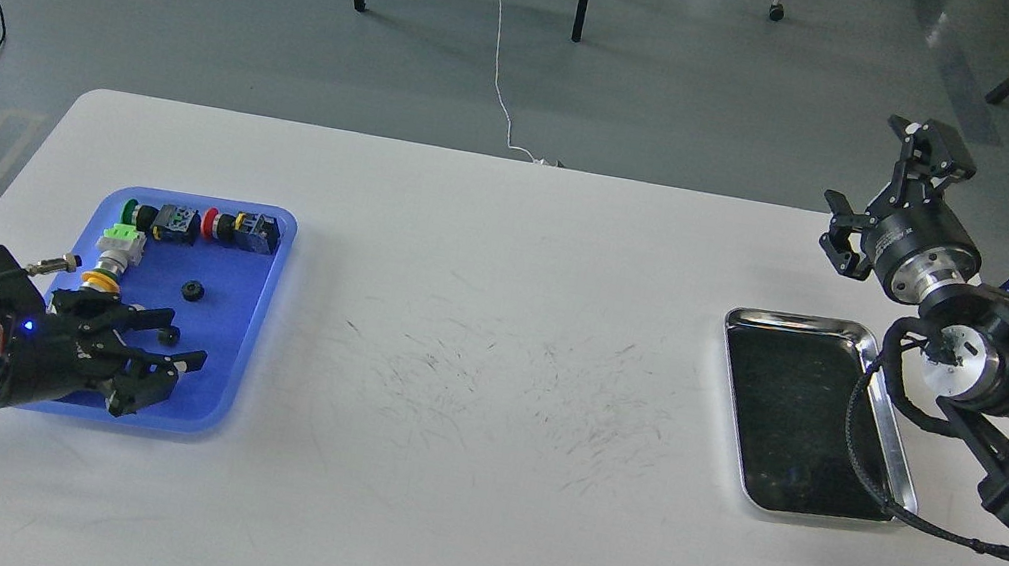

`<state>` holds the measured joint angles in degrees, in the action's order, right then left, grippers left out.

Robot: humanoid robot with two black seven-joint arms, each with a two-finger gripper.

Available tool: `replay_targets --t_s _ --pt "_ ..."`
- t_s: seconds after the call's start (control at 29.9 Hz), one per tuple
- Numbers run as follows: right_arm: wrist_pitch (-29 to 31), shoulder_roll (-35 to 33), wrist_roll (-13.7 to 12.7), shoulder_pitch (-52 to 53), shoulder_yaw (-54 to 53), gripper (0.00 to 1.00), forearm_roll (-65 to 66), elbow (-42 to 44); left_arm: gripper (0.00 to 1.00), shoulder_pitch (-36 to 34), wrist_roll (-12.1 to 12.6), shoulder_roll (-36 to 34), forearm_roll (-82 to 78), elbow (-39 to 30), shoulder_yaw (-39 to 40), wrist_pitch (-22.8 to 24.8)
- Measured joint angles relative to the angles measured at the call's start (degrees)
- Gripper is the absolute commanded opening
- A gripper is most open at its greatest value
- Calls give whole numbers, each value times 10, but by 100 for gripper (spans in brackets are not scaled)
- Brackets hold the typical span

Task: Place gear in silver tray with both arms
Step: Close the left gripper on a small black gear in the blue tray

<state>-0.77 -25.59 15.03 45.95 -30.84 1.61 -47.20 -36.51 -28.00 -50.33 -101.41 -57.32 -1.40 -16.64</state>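
Note:
Two small black gears lie in the blue tray: one gear near its middle and another gear lower down. My left gripper hovers low over the tray's near part, open, with the lower gear between its spread fingers; I cannot tell if they touch it. The silver tray sits empty at the right of the table. My right gripper is raised beyond the silver tray's far end, open and holding nothing.
Red, green and black push-button parts line the blue tray's far edge, and a white-green part lies at its left. A small metal cylinder sticks out from my left gripper. My right arm's cable hangs over the silver tray's right rim.

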Motion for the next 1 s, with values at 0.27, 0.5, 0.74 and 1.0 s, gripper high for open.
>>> replay_targets --t_s 0.27,0.5,0.74,1.0 --pt "0 1 0 -2 0 99 1 0 66 -5 0 -7 2 3 2 1" --pt "0 3 0 -3 0 99 1 0 66 1 0 -6 1 3 1 -2" --pt "0 -4 0 -7 0 99 1 -6 66 3 0 11 1 47 0 -19" --pt "-1 -2 0 -6 0 99 1 -6 63 -2 0 17 9 61 2 -20"
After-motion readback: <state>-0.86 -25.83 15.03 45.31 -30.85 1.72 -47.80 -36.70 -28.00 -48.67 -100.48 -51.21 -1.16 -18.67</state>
